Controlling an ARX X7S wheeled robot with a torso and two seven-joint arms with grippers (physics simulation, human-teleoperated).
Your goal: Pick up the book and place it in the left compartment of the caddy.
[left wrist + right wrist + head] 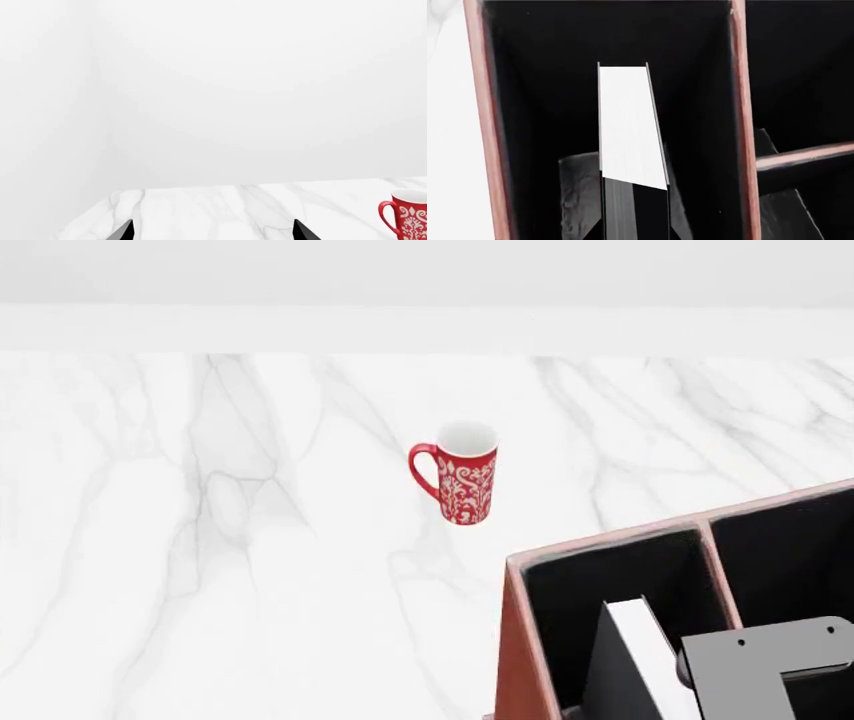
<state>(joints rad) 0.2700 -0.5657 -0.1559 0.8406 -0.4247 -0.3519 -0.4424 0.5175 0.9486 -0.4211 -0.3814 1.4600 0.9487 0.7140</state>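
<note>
Standing on its edge, the book [627, 130] sits inside the caddy's [514, 640] left compartment [540, 100]. Your right gripper [635, 220] clamps it. Your left gripper [213, 231] is spread apart.

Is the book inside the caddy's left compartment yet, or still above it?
Inside: the book stands on edge between the left compartment's black walls, white pages up. Whether it rests on the bottom, cannot tell.

The left gripper [213, 232] shows only two dark fingertips [124, 231], set well apart, jaws spread wide with nothing between them. The right arm's grey wrist bracket [781, 665] hangs over the caddy [514, 640], its fingertips gripping the book
</note>
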